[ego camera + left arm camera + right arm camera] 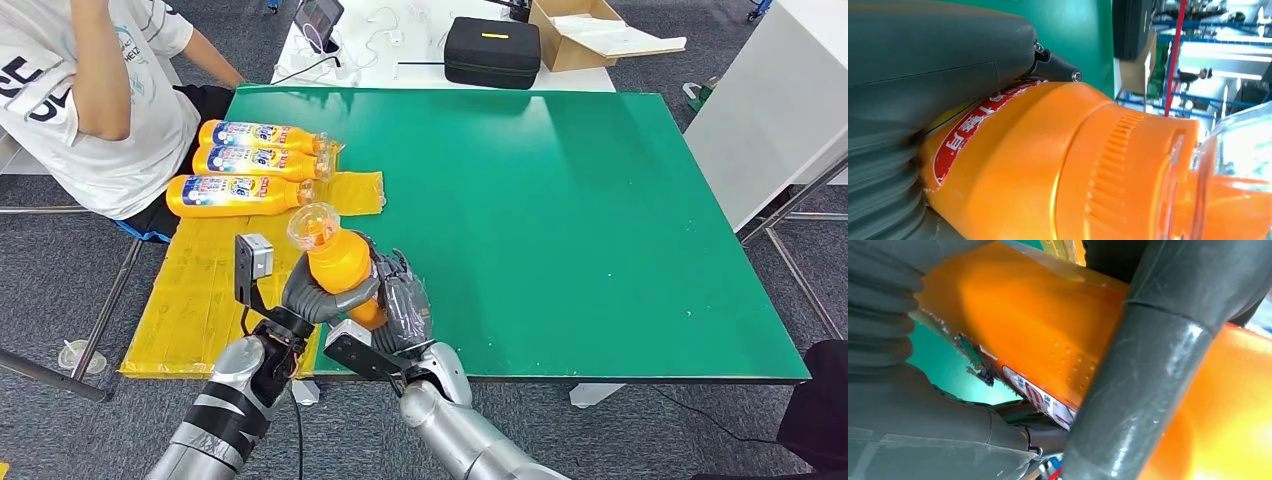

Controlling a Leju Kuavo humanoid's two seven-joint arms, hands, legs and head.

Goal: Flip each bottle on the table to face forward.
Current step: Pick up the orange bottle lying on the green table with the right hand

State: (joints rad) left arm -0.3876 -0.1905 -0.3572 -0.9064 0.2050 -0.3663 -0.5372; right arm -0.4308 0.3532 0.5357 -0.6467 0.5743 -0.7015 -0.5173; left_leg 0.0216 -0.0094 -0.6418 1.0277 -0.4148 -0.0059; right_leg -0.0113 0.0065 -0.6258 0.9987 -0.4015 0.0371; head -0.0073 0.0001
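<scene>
Both hands grip one orange bottle [338, 262] above the counter's [560, 200] near edge. Left hand [312, 295] fingers wrap its upper body. Right hand [400, 305] fingers close around its lower part.

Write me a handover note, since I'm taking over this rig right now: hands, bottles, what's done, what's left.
Left hand: grips the orange bottle high on its body, clear cap end pointing away from the robot.
Right hand: fingers wrapped on the same bottle from the other side.
The bottle is held up off the table, near its front left corner.
Three bottles lie side by side on the yellow mat, labels up; those look done.
Left: turn the held bottle label-forward and set it down.
</scene>
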